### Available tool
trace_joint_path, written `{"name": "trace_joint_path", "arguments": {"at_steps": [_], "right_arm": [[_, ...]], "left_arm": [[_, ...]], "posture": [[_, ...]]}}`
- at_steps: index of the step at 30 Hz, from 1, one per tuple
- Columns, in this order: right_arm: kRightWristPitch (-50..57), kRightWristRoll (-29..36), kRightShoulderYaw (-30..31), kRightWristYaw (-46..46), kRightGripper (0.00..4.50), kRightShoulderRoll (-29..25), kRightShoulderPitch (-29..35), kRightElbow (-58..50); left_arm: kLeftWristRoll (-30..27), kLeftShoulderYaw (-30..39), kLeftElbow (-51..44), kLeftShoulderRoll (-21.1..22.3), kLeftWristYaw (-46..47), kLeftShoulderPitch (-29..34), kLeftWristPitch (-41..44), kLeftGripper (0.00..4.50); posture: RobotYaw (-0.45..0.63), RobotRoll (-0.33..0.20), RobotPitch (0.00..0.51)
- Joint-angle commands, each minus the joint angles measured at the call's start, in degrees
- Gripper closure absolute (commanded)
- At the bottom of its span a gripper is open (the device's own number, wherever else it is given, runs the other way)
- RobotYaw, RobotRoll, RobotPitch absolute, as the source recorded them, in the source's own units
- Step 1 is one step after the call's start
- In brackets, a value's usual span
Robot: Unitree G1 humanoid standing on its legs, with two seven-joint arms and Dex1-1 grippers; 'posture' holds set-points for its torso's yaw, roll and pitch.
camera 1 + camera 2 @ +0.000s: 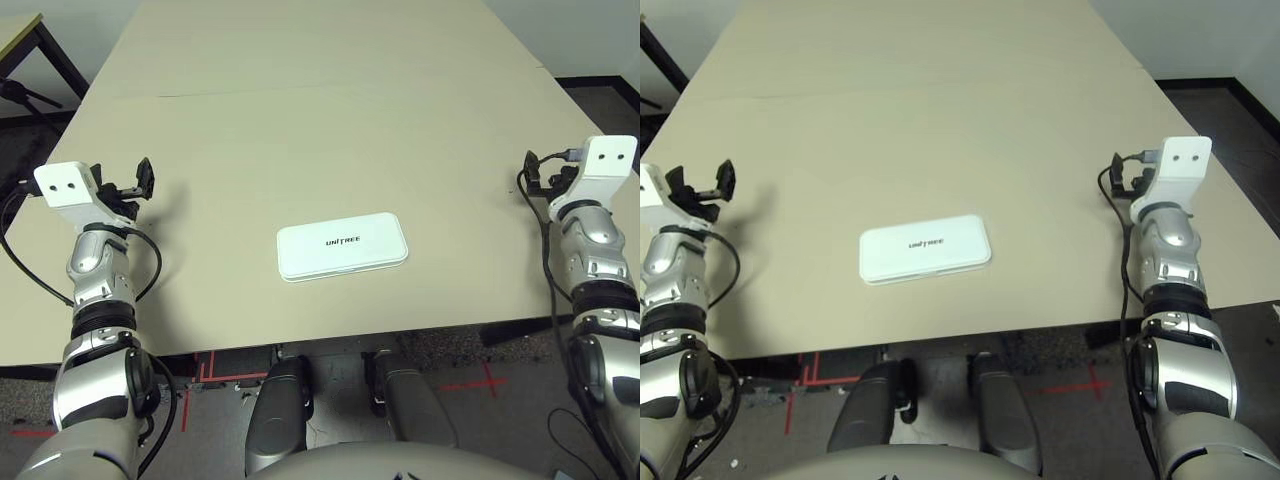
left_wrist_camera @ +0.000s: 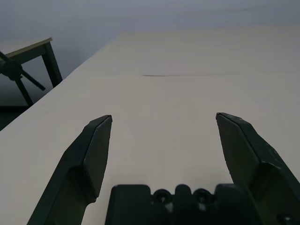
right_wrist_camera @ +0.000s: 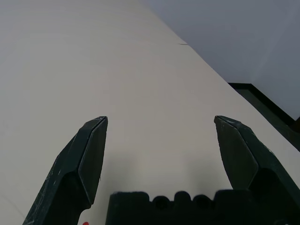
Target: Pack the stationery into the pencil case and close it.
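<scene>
Left gripper [image 2: 164, 140] spread wide, empty, over table's left side; right gripper [image 3: 161, 140] likewise released, empty, over right side. One pencil case [image 1: 342, 246]: flat white rounded rectangle, lid shut, black "UNITREE" print on top, lying mid-table near front edge, well apart from both grippers. Two grippers, one case. Beige table [image 1: 330, 120] bare around case, wide open room beyond toward far edge.

lab: bare table [image 1: 330, 130], red floor tape marks [image 1: 470, 384]
</scene>
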Motion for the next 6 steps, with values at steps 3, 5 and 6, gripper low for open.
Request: {"name": "trace_joint_path", "arguments": {"at_steps": [3,5,6], "right_arm": [[-0.7,0.0,0.0,1.0,0.0,0.5,0.9,-0.2],[-0.7,0.0,0.1,1.1,0.0,0.8,1.1,-0.6],[-0.6,0.1,0.1,1.2,0.0,0.9,1.2,-0.9]], "left_arm": [[0.4,-0.6,0.1,-0.7,0.5,0.5,0.0,0.03],[0.5,-0.8,0.2,-0.7,0.2,0.3,0.1,0.03],[0.5,-0.9,0.4,-0.6,0.1,0.0,0.2,0.03]], "posture": [[-0.08,0.0,0.176],[-0.09,0.0,0.173],[-0.09,0.0,0.172]]}}
